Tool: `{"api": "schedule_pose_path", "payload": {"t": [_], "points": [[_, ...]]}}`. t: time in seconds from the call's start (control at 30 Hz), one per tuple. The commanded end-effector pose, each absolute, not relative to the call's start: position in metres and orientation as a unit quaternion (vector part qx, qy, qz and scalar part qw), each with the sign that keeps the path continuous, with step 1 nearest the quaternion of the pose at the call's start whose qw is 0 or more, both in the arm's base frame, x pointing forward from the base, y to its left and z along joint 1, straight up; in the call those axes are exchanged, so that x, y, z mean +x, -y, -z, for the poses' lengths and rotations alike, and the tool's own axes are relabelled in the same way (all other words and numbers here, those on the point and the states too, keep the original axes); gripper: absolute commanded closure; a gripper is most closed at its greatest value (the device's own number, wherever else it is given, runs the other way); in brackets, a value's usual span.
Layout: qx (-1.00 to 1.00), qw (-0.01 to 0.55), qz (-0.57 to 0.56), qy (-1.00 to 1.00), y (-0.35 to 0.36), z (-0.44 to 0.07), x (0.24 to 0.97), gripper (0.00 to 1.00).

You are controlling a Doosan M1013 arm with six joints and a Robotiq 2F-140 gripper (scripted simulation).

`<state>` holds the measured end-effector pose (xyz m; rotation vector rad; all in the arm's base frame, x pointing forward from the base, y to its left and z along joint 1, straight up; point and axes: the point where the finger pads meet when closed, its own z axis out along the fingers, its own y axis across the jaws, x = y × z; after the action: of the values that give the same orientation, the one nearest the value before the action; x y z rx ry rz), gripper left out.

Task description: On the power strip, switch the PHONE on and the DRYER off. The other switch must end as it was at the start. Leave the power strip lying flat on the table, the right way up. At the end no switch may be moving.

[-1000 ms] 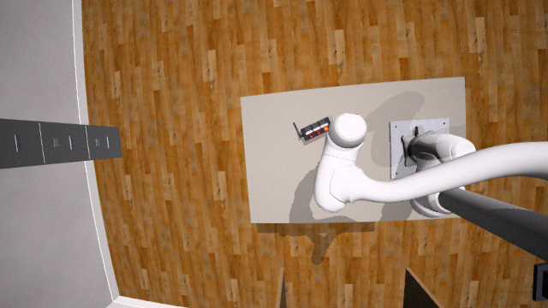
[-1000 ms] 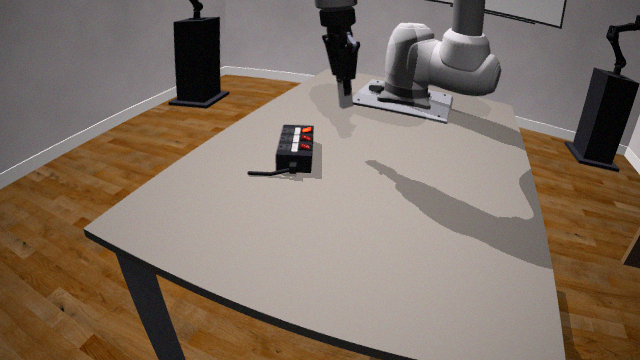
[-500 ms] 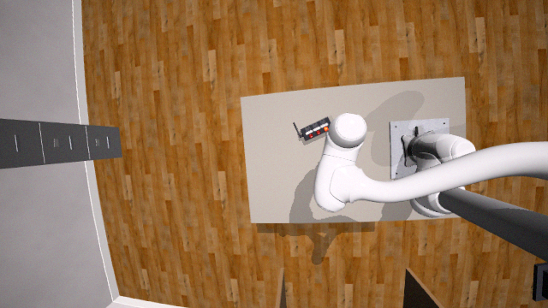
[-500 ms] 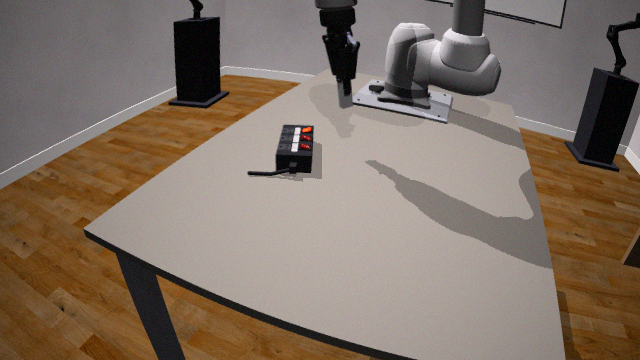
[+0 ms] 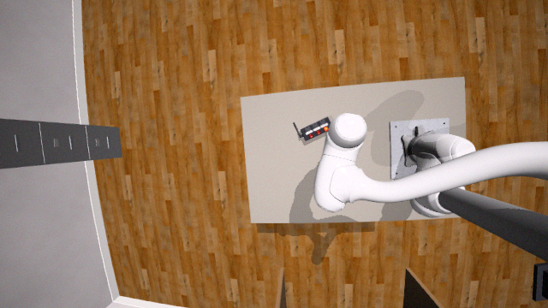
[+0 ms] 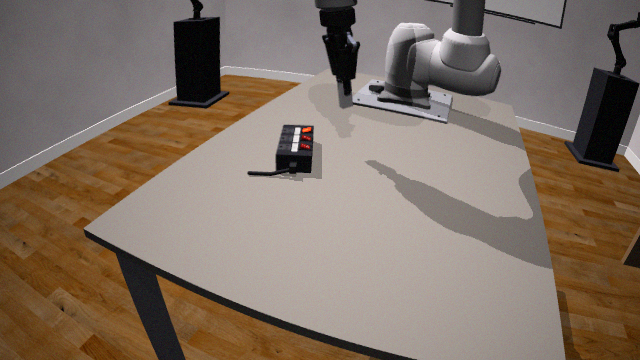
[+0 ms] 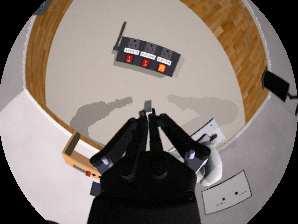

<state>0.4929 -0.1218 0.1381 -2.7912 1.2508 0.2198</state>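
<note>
the gripper [image 7: 149,107] hangs with fingers pressed together, empty, above the table [image 7: 87,63]; the power strip [image 7: 148,55] lies flat beyond it.

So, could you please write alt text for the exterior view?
A shut pincer hangs above the far side of a grey table, apart from a black power strip lying flat, its three red switches facing up and its cord stub pointing left.

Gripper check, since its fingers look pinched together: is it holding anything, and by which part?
Nothing is held. The gripper is shut on itself, fingertips together, hanging above the table, apart from the power strip.
</note>
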Motion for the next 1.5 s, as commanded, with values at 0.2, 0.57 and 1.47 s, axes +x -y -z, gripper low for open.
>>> {"api": "schedule_pose_path", "payload": {"t": [0.2, 0.57, 1.47], "points": [[-0.91, 0.038, -0.072, -0.408, 0.122, -0.138, 0.493, 1.0], [-0.91, 0.038, -0.072, -0.408, 0.122, -0.138, 0.493, 1.0], [-0.91, 0.038, -0.072, -0.408, 0.122, -0.048, 0.494, 1.0]]}}
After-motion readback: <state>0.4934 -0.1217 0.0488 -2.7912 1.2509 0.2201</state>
